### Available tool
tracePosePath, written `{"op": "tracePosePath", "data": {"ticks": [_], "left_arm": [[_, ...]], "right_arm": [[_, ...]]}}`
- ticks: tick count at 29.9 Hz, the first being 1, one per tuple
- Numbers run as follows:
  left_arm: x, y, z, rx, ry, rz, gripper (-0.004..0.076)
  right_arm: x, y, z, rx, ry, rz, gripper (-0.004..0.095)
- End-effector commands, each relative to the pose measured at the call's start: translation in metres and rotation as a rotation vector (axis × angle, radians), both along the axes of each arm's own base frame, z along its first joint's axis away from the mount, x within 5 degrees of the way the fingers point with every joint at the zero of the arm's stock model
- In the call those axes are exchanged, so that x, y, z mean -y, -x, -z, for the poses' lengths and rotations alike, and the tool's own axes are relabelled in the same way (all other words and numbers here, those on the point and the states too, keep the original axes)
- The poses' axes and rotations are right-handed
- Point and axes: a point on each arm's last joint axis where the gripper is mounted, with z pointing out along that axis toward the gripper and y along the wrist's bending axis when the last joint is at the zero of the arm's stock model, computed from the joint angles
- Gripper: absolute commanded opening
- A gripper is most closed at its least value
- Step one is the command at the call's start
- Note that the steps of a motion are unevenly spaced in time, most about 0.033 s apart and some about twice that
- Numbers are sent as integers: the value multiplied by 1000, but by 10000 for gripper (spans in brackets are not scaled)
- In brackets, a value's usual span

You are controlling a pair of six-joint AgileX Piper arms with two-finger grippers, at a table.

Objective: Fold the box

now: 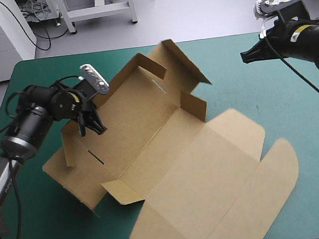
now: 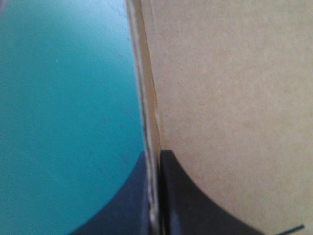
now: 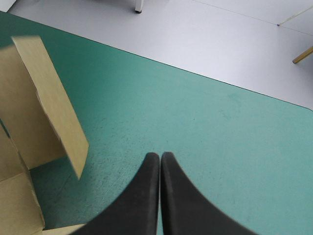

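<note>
Box (image 1: 170, 169) wall is sitting clamped in left gripper (image 1: 92, 127); right gripper (image 1: 246, 56) is hovering closed, empty. Risk: unbraced pull likely sliding sheet or creasing wall.

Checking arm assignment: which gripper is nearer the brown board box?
Left. The left gripper is shut on a raised wall of the brown board box at its left side. The right gripper hangs shut over the teal-green cover, beyond the box's far flap, not touching it.
</note>
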Motion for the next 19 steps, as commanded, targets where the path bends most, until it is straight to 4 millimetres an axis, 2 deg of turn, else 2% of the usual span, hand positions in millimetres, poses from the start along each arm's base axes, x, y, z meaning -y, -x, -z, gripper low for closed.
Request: {"op": "tracePosePath", "data": {"ticks": [1,5,8,13,19], "left_arm": [[29,1,-24,228,-76,130,-10],[58,6,-27,366,-216,270,-10],[70,9,-33,450,-235,331,-10],[76,13,-41,522,-226,381,-10],[74,22,-50,616,-240,456,-10]], "right_arm": [[7,21,-26,125,-18,34,-14],[10,27,-27,110,-20,58,-14],[11,31,-28,105,-35,74,-14],[11,36,-28,84,-57,77,-14],[11,39,-25,42,-67,86,-14]]}}
